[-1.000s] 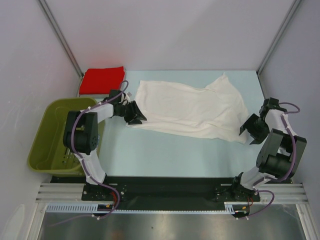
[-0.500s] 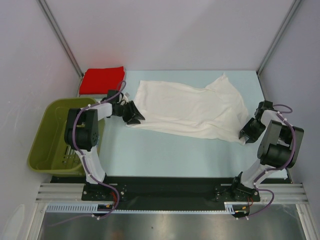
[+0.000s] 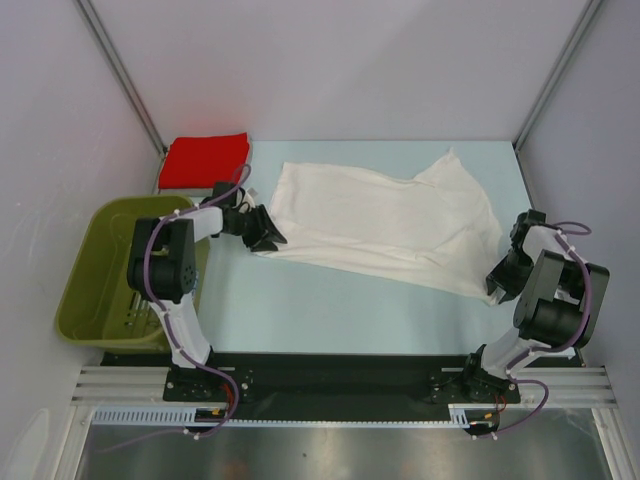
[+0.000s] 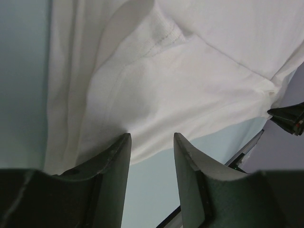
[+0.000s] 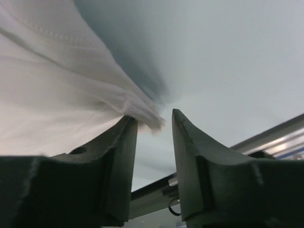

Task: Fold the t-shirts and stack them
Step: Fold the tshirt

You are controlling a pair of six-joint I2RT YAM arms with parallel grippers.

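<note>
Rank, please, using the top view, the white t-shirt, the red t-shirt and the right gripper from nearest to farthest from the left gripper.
From the left gripper:
1. White t-shirt, its left edge right beside it.
2. Red t-shirt, back-left corner.
3. Right gripper, far right.

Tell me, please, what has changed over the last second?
The right end effector swung in to the near right corner of the white shirt, its jaws narrowing around that corner. The left end effector, the red shirt and the basket stayed put.
</note>
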